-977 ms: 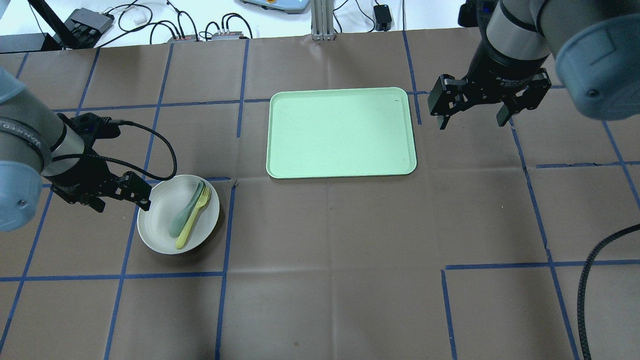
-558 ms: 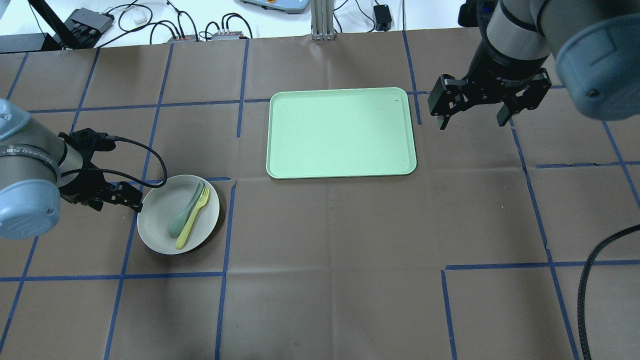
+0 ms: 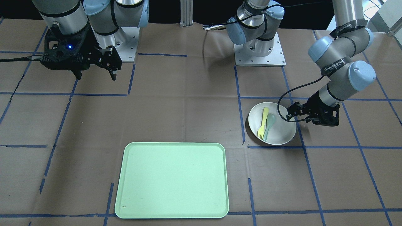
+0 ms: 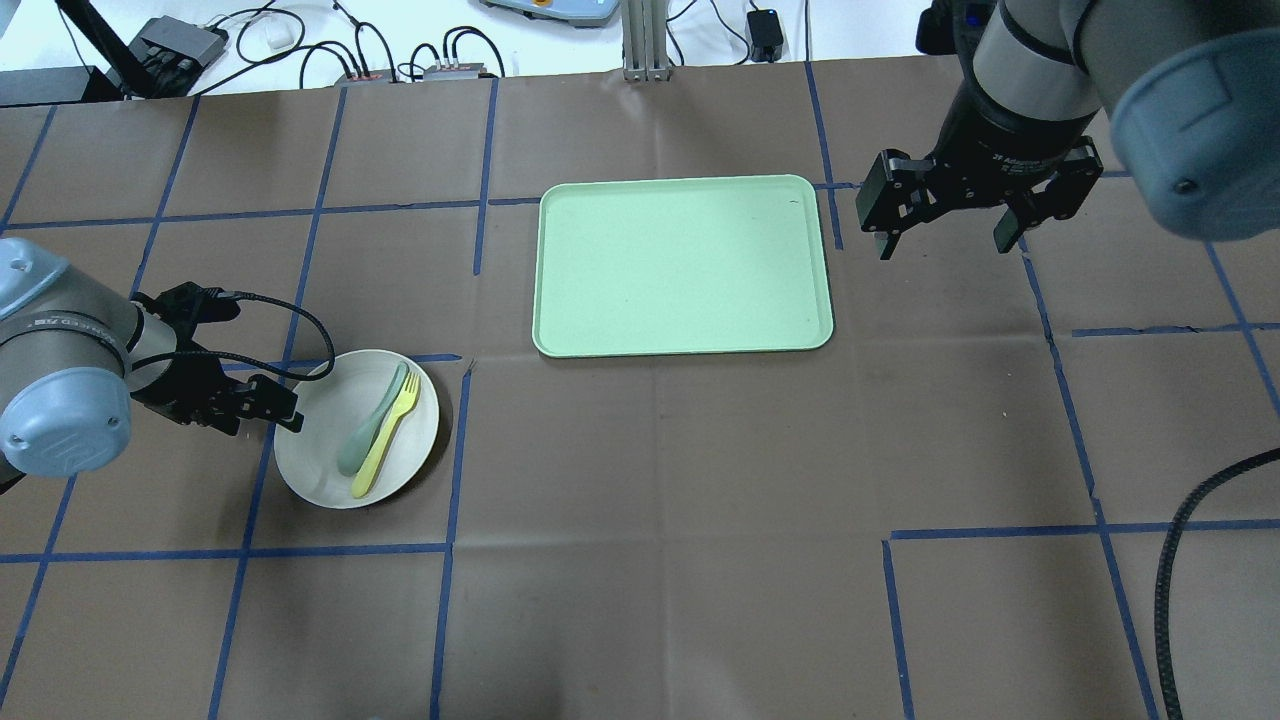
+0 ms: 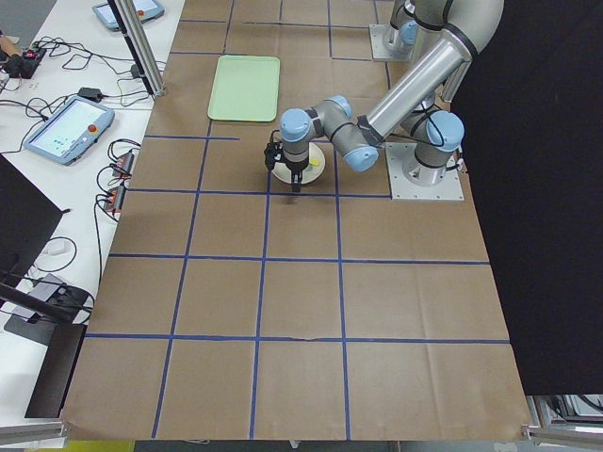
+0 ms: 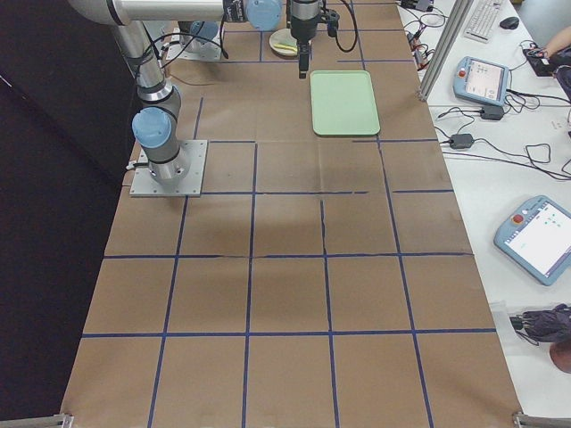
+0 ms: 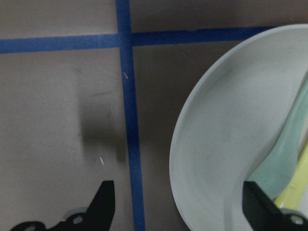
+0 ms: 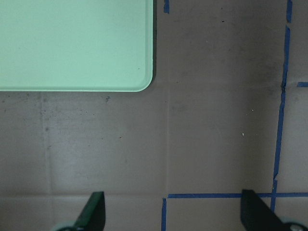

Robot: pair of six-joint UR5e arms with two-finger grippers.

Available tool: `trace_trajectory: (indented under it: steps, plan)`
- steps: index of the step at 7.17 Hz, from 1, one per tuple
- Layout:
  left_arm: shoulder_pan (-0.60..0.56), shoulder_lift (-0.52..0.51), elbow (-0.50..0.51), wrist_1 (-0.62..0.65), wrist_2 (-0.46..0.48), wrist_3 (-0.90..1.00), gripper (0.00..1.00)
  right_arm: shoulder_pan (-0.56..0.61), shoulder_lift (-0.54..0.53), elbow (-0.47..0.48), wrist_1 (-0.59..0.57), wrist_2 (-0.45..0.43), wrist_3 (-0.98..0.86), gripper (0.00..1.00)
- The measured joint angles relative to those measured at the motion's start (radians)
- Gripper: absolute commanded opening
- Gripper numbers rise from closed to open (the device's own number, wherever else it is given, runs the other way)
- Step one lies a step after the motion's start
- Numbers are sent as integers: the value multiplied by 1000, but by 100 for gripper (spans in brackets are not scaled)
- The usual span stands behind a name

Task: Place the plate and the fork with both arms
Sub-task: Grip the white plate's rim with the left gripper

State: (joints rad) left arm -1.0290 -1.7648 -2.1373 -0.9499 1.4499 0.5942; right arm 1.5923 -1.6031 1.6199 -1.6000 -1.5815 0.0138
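The off-white plate point(image 4: 318, 455) lies on the table's left side, with the pale-yellow fork point(image 4: 388, 440) lying in it beside a grey-green spoon point(image 4: 368, 425). My left gripper point(image 4: 280, 405) is open and low at the plate's left rim. In the left wrist view point(image 7: 178, 207) one finger is over the table and the other over the inside of the plate point(image 7: 216, 144), near the spoon point(image 7: 284, 154) and fork point(image 7: 296, 187). My right gripper point(image 4: 942, 245) is open and empty, held above the table just right of the tray.
The mint-green tray point(image 4: 683, 265) lies at the table's middle back; its corner shows in the right wrist view point(image 8: 72, 43). Brown paper with blue tape lines covers the table. Cables and boxes lie beyond the far edge. A black cable point(image 4: 1170, 590) hangs at the right.
My left arm has swung toward the front and lowered, and its gripper has stayed at the plate's left rim. The right arm, plate, fork and spoon have not moved.
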Motion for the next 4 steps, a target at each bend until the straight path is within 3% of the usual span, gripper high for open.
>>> trace_trajectory:
  steps: [1,2,4]
  plan:
    - [3,-18,0,8,-12,1,66,0,0,0,0,0,0,100]
    - [5,-26,0,13,-18,1,57,0,0,0,0,0,0,100]
    - [7,-33,0,15,-21,-3,51,0,0,0,0,0,0,100]
